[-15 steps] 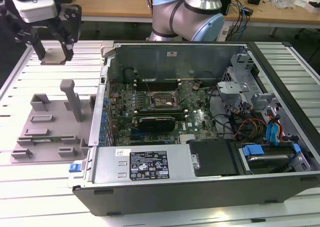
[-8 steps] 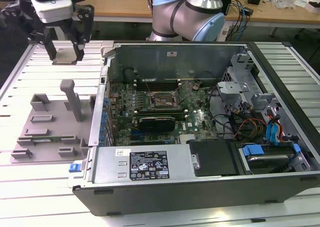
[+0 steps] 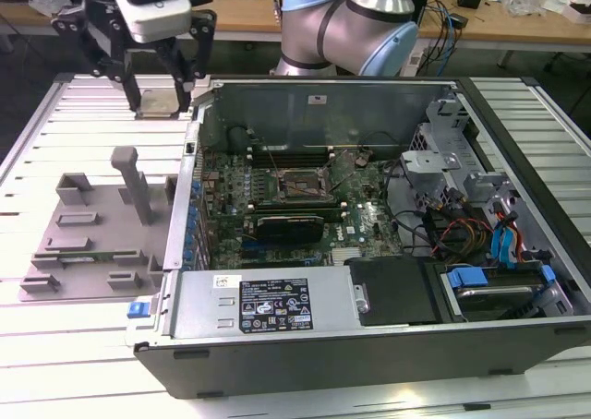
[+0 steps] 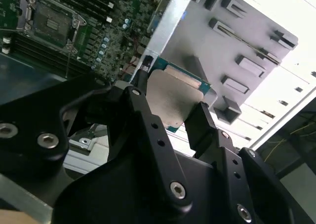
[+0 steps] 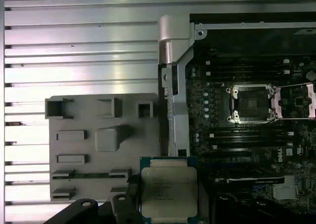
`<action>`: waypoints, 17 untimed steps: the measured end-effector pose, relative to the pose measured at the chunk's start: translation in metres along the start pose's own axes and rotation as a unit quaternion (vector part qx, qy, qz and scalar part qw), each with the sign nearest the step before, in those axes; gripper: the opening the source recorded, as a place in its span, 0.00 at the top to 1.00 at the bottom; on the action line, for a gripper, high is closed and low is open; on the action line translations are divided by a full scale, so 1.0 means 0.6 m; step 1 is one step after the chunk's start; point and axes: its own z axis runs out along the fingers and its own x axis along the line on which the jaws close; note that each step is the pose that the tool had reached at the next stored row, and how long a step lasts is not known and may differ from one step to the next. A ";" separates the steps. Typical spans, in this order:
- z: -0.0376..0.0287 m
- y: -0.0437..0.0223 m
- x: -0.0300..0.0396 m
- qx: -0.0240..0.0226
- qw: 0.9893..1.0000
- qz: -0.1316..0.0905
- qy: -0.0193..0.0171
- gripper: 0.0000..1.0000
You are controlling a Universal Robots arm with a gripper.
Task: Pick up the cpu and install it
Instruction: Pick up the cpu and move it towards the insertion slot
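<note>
Gripper [image 3: 159,96] in the upper left of the exterior view, clenched on the cpu [image 3: 157,101] — its silvery top shows between the black fingers [image 4: 200,123]. Lower in that frame lie the grey fixture [image 3: 102,244] and the open computer case [image 3: 369,359] — socket [image 3: 300,186] near centre.
</note>
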 end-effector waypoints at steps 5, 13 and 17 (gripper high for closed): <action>0.000 0.001 -0.040 0.000 1.000 0.000 0.000 0.45; 0.000 0.004 -0.132 0.000 1.000 0.000 0.001 0.45; 0.000 0.006 -0.203 0.000 1.000 0.000 0.003 0.45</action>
